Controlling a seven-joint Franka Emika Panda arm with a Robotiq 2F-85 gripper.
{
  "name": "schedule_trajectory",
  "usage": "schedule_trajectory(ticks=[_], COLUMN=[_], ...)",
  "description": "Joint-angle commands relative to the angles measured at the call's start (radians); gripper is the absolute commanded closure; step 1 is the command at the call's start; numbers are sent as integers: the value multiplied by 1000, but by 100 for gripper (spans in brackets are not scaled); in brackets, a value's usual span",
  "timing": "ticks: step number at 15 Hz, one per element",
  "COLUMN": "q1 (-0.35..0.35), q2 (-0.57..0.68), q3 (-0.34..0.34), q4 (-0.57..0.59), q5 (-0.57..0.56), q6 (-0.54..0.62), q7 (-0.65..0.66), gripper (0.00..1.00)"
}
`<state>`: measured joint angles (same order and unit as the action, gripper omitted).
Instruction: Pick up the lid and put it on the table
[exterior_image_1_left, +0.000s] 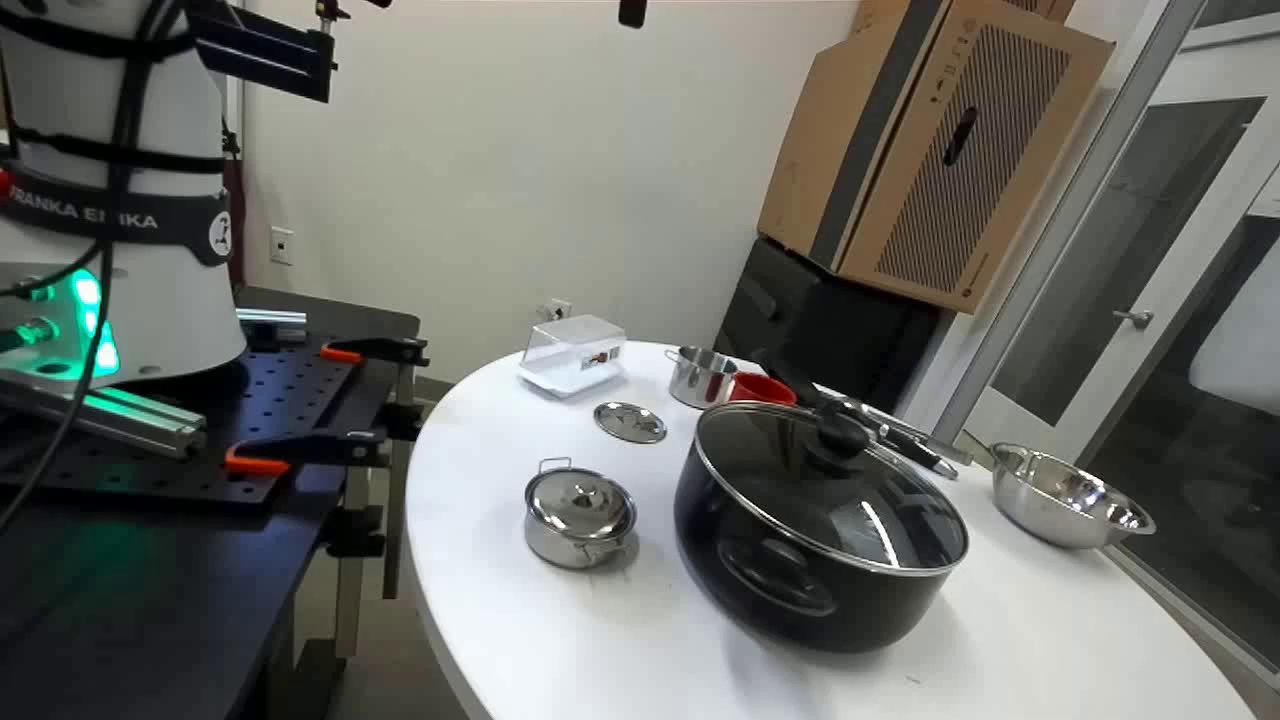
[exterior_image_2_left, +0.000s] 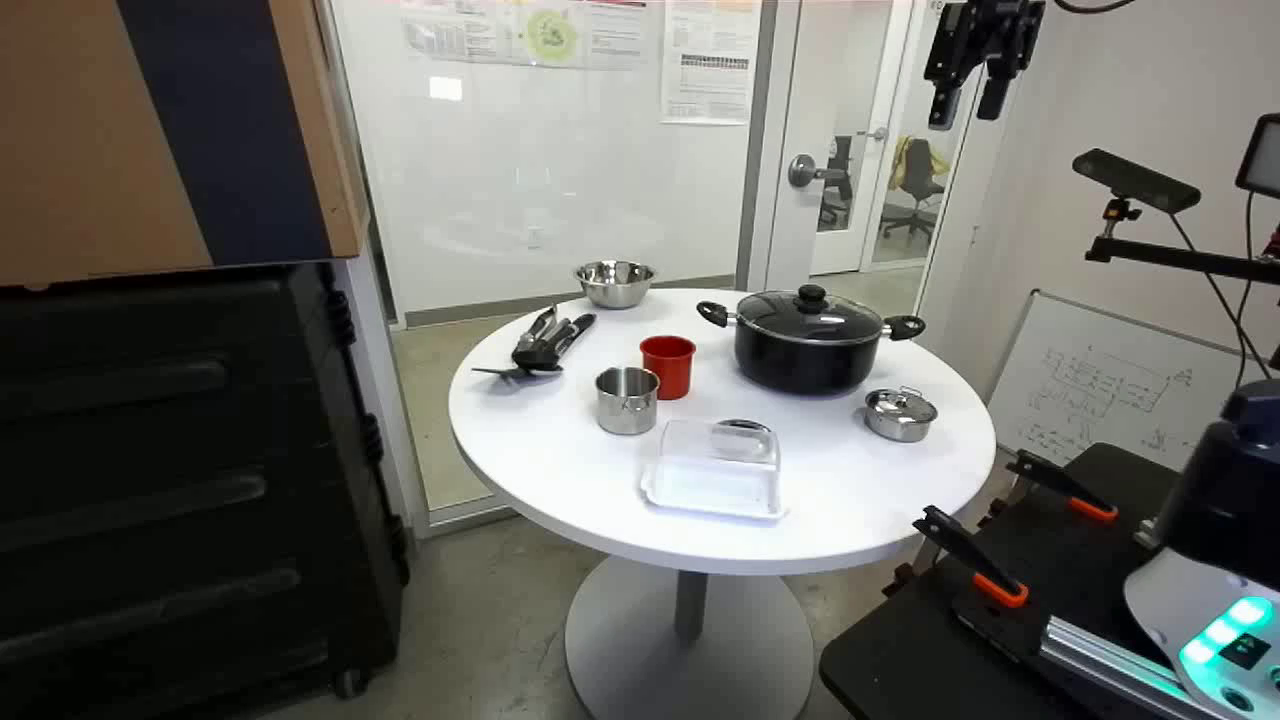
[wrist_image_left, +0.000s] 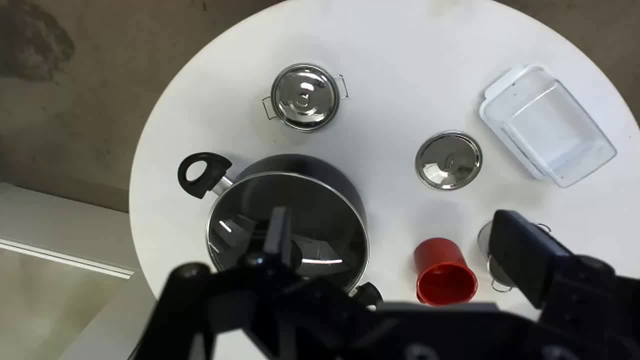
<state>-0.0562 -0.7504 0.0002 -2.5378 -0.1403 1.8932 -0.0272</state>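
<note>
The hand (exterior_image_2_left: 967, 110) hangs high, jaws apart, and the lid (exterior_image_2_left: 903, 406) covers the small pot (exterior_image_2_left: 899, 431) on the table (exterior_image_2_left: 850, 490)

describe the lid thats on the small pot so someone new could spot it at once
On the round white table, find the big black pot. Beside it stands the small pot, steel with two wire handles; the lid covers its top. Of the two silver lids, it alone sits on a pot; the loose lid lies on the table, and the black pot's glass lid is dark.

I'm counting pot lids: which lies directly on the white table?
The round silver metal lid beside the clear box; another silver lid covers the small steel pot, a glass lid the black pot.
</note>
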Motion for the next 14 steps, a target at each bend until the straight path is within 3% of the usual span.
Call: schedule_trajectory(ticks=[1, 3, 8, 14], q1=[8, -4, -29, -103], q2=[1, 21, 139, 342], q3=[-6, -22, -134, -172], q4=[3, 4, -34, -79], q5=[-4, 4, -9, -47], q6=[-4, 29, 205, 305], q7=[4, 19, -83, -78], gripper=[0, 0, 0, 0])
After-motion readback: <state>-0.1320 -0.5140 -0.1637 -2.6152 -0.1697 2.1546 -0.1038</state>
